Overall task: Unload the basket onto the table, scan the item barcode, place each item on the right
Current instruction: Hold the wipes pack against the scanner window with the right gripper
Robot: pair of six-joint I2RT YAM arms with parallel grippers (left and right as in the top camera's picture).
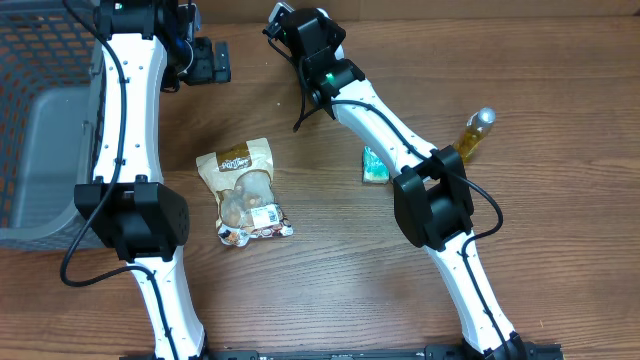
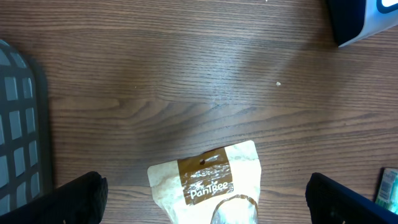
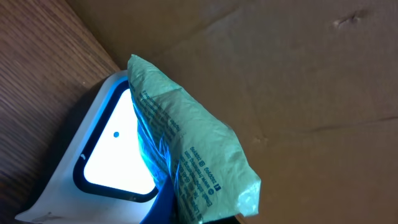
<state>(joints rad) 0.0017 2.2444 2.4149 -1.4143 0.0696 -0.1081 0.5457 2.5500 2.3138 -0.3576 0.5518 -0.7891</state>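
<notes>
Overhead, far edge of the table
Right arm (image 1: 385, 115): stretched long from its base, wrist over the spot where the scanner (image 2: 367, 22) stands. The scanner itself is hidden under the wrist from above.
Right gripper (image 1: 285, 25): at the scanner. Its load is masked by the wrist in this view.
Left gripper (image 1: 205, 62): hangs left of the scanner, apart from the right arm, probably to stay out of the way.
Snack bag (image 1: 245, 190): flat on the wood, well short of the scanner and untouched. It probably waits its turn.
Teal packet (image 1: 376, 165), amber bottle (image 1: 478, 135): on the table to the right of the scanner, apart from each other.
Grey basket (image 1: 40, 150): far to the left of the scanner.

Left wrist view
Fingers (image 2: 74, 199): spread as wide as they go, holding nothing. The snack bag's top lies below and between them, not touched.
Scanner: only a corner shows, upper right.

Right wrist view
Green packet (image 3: 193, 168): the item being scanned, pinched in the closed right gripper and held edge-on just in front of the scanner.
Lit window (image 3: 112, 155): glowing beside the packet's printed side. The hold looks meant to show the print to the glass. I can make out no barcode.
Wrist pose: rolled, so the scanner and table sit aslant.
Cardboard (image 3: 292, 74): plain sheet behind the scanner.
</notes>
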